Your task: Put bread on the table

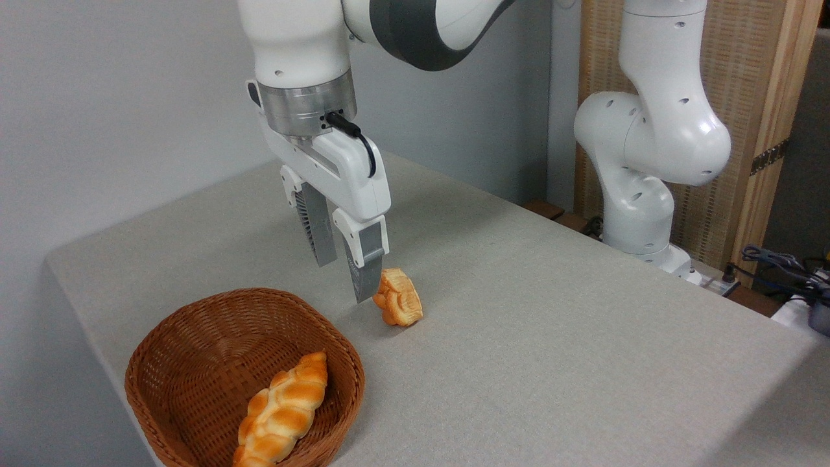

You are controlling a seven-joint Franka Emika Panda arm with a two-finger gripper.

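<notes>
Two baked pieces, one basket, one table, two arms

One long braided bread lies in the single wicker basket; one short orange pastry sits on the one grey table. One white robot arm carries one gripper with two fingers.

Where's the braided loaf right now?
The bread lies inside the wicker basket at the lower left, down-left of the open gripper and the small pastry.
</notes>
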